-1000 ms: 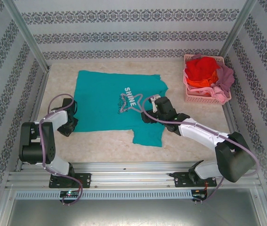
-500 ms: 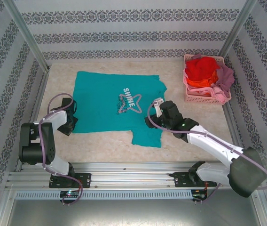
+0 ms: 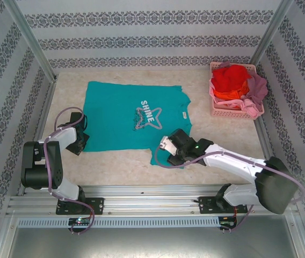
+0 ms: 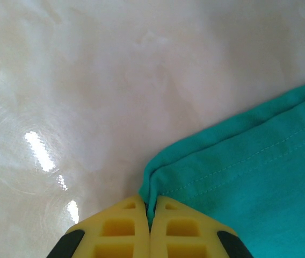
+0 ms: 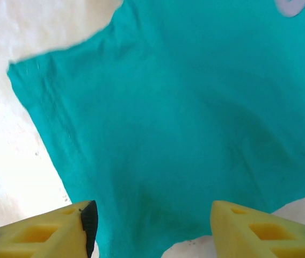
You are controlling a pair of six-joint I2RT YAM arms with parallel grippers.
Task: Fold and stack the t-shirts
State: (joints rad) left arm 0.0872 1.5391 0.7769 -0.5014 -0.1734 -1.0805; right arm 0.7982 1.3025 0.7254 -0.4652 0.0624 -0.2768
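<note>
Fold step is in hand on the teal t-shirt [image 3: 125,115], which is spread flat on the table [image 3: 115,164], centre toward 10 o'clock. The remaining t-shirts [image 3: 233,80] are heaped in the pink basket [image 3: 225,113] at 2 o'clock. The hem corner at the shirt's 7 o'clock is pinched by the clenched left gripper [image 4: 150,207]. The right gripper [image 5: 152,215] is held over the sleeve at the shirt's 5 o'clock with jaws apart, nothing grasped. Next, that sleeve edge probably needs pinching, then both corners need lifting together toward 12 o'clock. A second earlier the right gripper was up by the chest lettering, and the left jaws were not yet shut.
</note>
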